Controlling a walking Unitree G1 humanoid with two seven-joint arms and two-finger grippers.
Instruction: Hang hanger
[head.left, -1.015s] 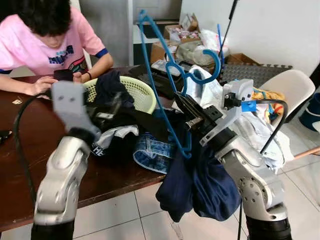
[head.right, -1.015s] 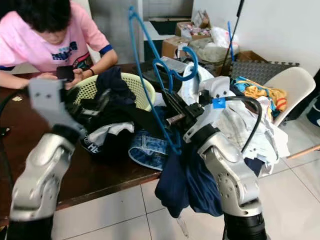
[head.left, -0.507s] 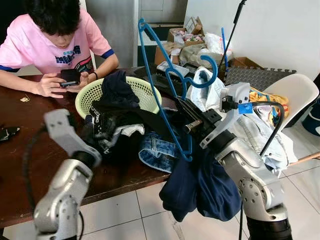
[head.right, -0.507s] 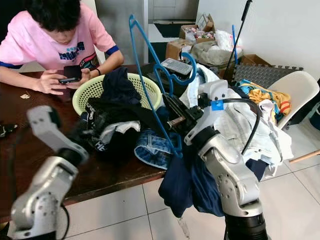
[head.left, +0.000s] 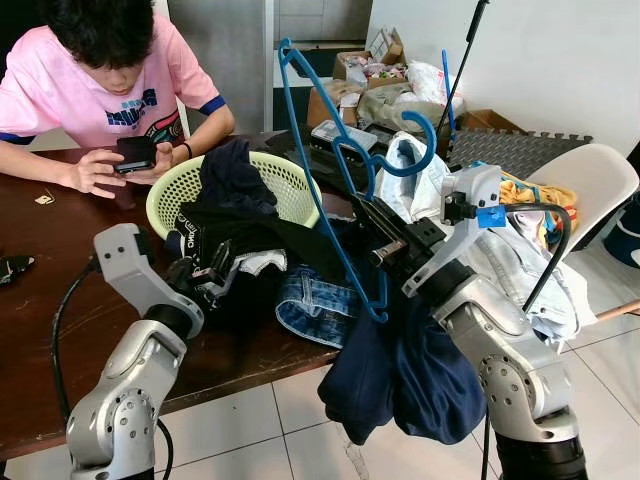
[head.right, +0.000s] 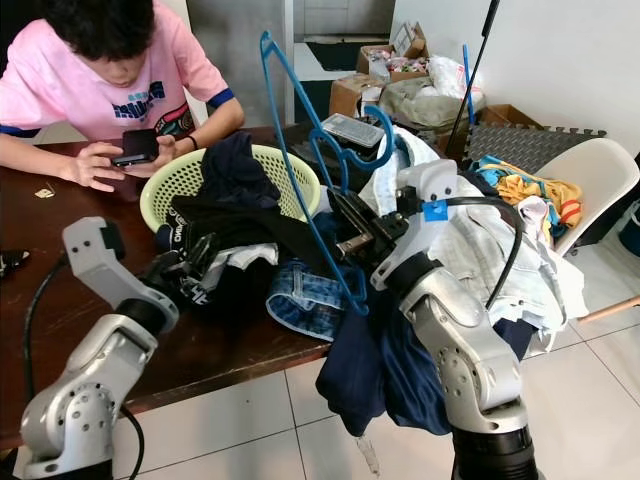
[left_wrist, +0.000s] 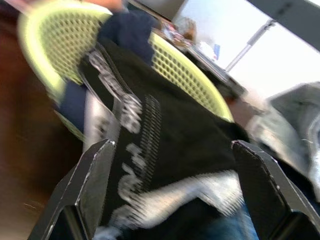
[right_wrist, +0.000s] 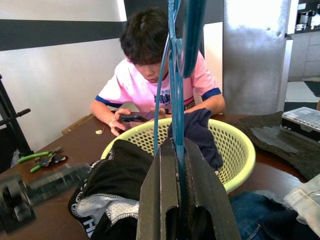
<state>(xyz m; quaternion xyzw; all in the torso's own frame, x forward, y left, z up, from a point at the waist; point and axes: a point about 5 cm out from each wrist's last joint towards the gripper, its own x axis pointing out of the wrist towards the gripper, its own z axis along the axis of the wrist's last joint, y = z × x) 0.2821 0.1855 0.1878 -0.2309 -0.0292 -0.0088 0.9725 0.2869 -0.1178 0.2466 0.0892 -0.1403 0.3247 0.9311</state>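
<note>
We have one blue hanger (head.left: 330, 170) clamped between the fingers of our right gripper (head.left: 385, 248), standing upright above the table (head.left: 60, 300) edge, hook by the white garment. Our left gripper (head.right: 185, 265) has its fingers spread apart, just over the black shirt (head.right: 235, 215) spilling from the one yellow basket (head.right: 290, 175). One person (head.left: 90, 80) sits behind, holding one phone (head.left: 135, 153). One white chair (head.left: 585, 180) on the right.

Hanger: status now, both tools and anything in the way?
Right tool shut on blue hanger, held upright. Left tool open, at black garment spilling from yellow basket. Clothes pile on table; person seated behind.
</note>
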